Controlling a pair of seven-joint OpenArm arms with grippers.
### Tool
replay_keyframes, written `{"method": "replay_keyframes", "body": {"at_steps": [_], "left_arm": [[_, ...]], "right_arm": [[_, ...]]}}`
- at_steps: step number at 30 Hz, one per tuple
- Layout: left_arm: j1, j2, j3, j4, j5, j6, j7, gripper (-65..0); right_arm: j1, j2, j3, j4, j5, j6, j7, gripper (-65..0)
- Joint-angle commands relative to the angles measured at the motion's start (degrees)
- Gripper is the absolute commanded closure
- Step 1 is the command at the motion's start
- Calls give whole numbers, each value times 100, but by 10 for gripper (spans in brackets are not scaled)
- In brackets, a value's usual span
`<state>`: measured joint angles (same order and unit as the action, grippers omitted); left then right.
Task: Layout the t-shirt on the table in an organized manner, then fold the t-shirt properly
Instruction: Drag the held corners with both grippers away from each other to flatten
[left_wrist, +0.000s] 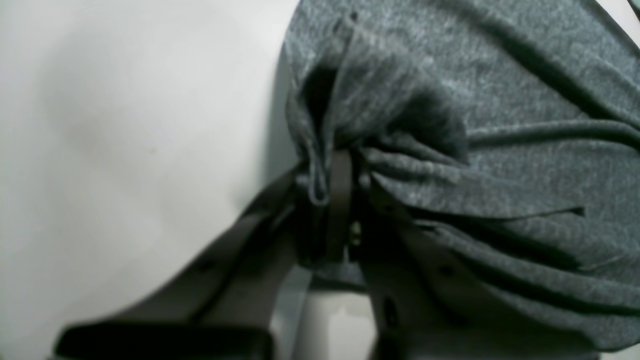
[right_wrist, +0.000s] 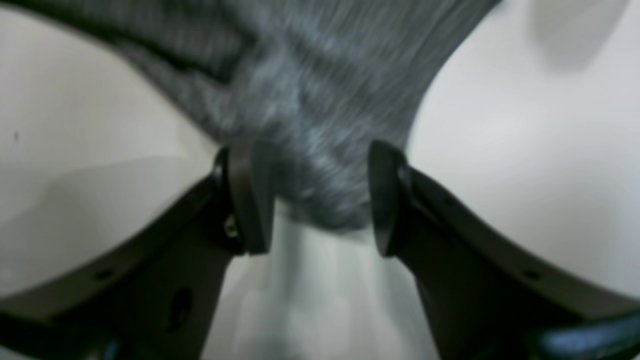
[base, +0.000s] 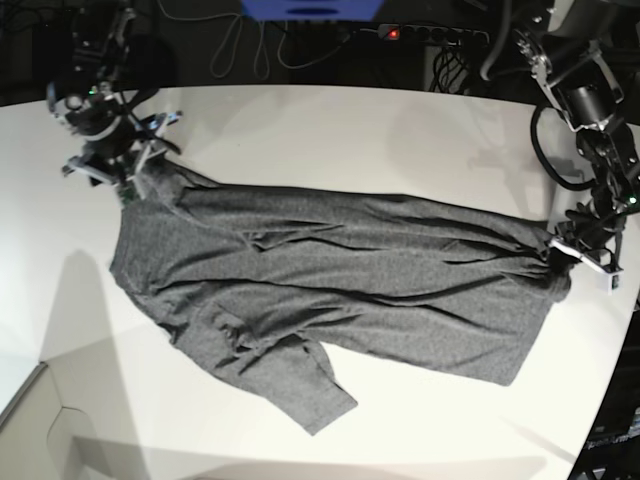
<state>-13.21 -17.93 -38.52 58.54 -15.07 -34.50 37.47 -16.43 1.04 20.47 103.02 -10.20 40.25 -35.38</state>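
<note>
The t-shirt (base: 330, 290) is spread lengthwise across the middle of the table (base: 330, 130), running from about 10 o'clock to 3 o'clock in the base view, with one sleeve flopping out toward 6 o'clock. It's mostly flat but pretty rumpled, with long creases through the body and a bunched-up corner at each end.

The left gripper (left_wrist: 340, 200) sits at the 3 o'clock end with its jaws pinched tight on a gathered wad of fabric, so that corner is clearly held. The right gripper (right_wrist: 320, 200) is over at 10 o'clock, jaws standing well apart with a bit of grey knit lying loose between the fingers (right_wrist: 250, 200). The wrist view is motion-blurred, but nothing looks clamped there.

Progress-wise, this looks like the tail of the layout step: the shirt is stretched out but not neat. The sleeves still need straightening, the wrinkles smoothing, and no fold has been made yet, so most of the job is left.
</note>
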Motion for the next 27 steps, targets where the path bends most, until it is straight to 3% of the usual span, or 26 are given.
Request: {"method": "replay_keyframes", "body": {"at_steps": [1, 5, 7, 12, 20, 27], "left_arm": [[-134, -101, -11, 110, -89, 0, -112, 0], [-134, -101, -11, 110, -89, 0, -112, 0], [-134, -101, -29, 110, -89, 0, -112, 0], [-134, -207, -38, 110, -97, 0, -112, 0], [-125, -347, -47, 119, -124, 0, -112, 0], [112, -347, -47, 664, -124, 0, -59, 0]], "right_arm": [[38, 41, -3, 32, 75, -25, 131, -305], [47, 50, -3, -232, 75, -25, 131, -291], [47, 68, -3, -302, 75, -25, 157, -248], [29, 112, 41, -329, 66, -25, 456, -2], [-182, 542, 41, -285, 57, -25, 527, 0], [-384, 577, -3, -232, 57, -25, 527, 0]]}}
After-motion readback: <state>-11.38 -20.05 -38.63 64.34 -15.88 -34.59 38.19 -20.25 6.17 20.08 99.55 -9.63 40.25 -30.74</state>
